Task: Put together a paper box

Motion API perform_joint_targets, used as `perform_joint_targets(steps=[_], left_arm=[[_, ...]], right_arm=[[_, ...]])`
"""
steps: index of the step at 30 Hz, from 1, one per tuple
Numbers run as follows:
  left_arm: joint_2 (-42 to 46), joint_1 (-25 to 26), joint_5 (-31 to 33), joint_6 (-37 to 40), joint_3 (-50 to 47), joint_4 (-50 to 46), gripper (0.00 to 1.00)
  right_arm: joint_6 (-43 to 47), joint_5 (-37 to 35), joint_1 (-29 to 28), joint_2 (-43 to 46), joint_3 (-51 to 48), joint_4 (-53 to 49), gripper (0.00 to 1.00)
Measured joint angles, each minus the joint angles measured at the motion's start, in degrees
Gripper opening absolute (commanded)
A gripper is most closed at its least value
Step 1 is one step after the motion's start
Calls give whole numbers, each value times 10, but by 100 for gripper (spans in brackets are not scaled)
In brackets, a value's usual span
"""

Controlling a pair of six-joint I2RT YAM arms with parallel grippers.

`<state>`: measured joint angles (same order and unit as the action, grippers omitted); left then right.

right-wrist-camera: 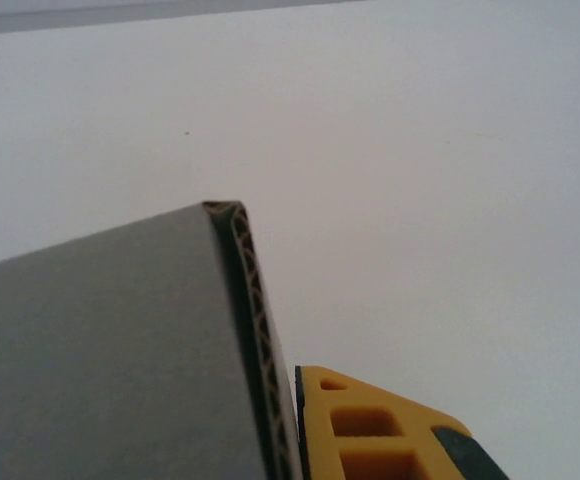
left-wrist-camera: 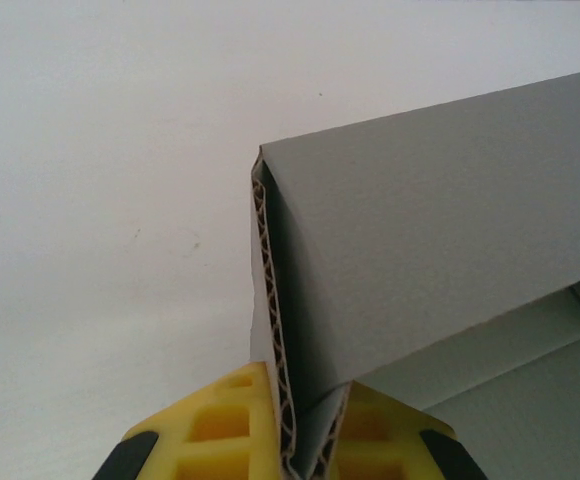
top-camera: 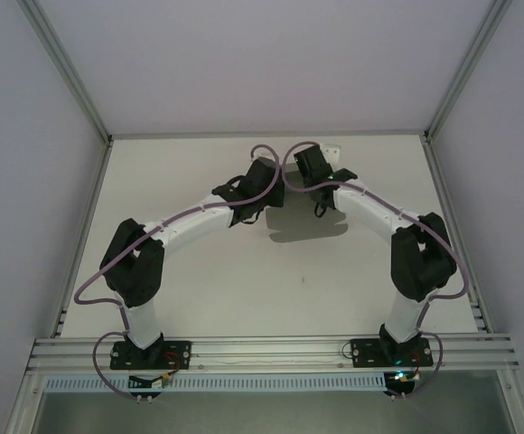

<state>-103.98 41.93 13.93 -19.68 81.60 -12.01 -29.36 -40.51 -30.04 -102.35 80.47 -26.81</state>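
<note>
**Counter: surface state, overhead and wrist views**

Counter: flat, matte off-white, framed by aluminium profiles on the left and right, with the back edge meeting the enclosure wall. An aluminium rail runs along the near edge and carries the left arm base and the right arm base. The grey paper box is held right of centre toward the back. One small dark speck sits near mid-surface. Cannot tell whether the paper box touches the surface.
</note>
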Motion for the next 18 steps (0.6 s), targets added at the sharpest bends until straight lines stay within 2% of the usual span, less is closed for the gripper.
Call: perform_joint_targets(steps=[7, 12, 15, 18], left_arm=[[-7, 6, -7, -3, 0, -1, 0], [-12, 8, -6, -5, 4, 1, 0], [-14, 8, -2, -5, 5, -3, 0], [-15, 8, 4, -5, 5, -19, 0]], right_arm=[[-62, -34, -2, -32, 42, -75, 0], [-57, -48, -2, -32, 37, -60, 0], [-28, -32, -2, -10, -18, 12, 11], [10, 22, 5, 28, -96, 109, 29]])
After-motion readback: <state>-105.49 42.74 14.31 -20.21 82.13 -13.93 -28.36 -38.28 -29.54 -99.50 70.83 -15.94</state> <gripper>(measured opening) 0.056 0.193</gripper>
